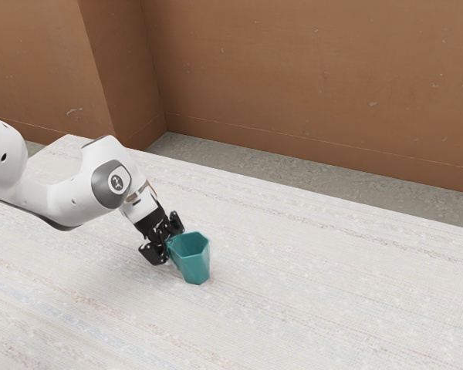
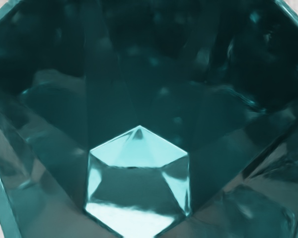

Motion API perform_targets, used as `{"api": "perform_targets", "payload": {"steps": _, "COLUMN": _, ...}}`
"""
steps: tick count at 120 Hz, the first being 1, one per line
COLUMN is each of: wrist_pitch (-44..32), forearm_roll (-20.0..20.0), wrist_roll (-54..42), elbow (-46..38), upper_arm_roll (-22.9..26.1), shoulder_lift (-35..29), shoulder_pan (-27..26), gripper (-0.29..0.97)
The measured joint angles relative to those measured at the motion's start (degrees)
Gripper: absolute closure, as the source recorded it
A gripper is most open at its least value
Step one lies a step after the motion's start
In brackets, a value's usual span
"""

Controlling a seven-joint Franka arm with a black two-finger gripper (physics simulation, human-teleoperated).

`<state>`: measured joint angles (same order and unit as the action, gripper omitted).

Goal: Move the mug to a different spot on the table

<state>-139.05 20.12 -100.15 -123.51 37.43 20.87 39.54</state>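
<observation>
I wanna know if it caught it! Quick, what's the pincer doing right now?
Pincer: open around the handle side of the teal mug, not holding it.

pale, wood-grained table (image 1: 332,270), streaked lengthwise. a single teal mug (image 1: 191,258) sat on it, upright, left of centre in the exterior view.

No text, label, brand, number or sign can be read. The mug (image 1: 190,258) is plain teal inside and out. The arm's joint cap (image 1: 117,182) bears a small mark, too small to read.
</observation>
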Motion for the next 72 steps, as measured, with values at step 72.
{"api": "perform_targets", "payload": {"steps": 72, "wrist_pitch": 4.3, "forearm_roll": -2.6, "wrist_roll": 3.6, "elbow": -7.6, "upper_arm_roll": -10.9, "shoulder_lift": -21.5, "shoulder_pan": 1.5, "gripper": 0.05}}
